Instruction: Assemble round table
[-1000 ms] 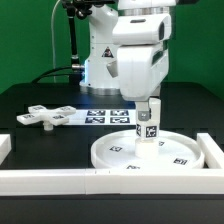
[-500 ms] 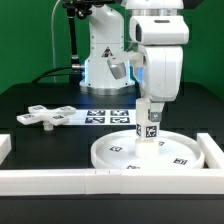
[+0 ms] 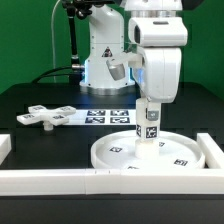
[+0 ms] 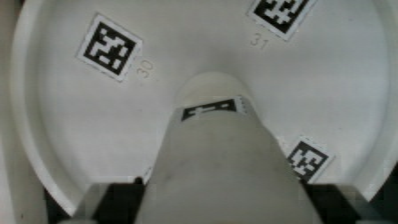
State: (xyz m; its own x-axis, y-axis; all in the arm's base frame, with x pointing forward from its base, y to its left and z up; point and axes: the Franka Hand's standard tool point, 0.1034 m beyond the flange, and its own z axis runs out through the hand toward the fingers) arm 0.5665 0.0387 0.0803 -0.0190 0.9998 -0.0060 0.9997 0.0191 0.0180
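Note:
The large round disc (image 3: 180, 155) lies flat on the table at the exterior view's right. The short cylindrical post (image 3: 149, 128) stands upright at the disc's middle. My gripper (image 3: 150, 112) comes straight down over the post, one finger on each side of its upper part. In the wrist view the post (image 4: 222, 150) fills the space between the dark fingers (image 4: 121, 200), which press on its sides, with the tagged disc (image 4: 178, 40) beyond. The cross-shaped foot (image 3: 40, 116) stands on its short peg on the table at the exterior view's left, apart from the arm.
The marker board (image 3: 105, 117) lies behind the disc, near the robot base (image 3: 100, 60). White border walls run along the front (image 3: 60, 178) and the exterior view's right (image 3: 212, 150), close to the disc's rim.
The wrist has turned about the post and the arm's head has shifted toward the exterior view's right. The fingers have closed in on the post. Post and disc stay put.

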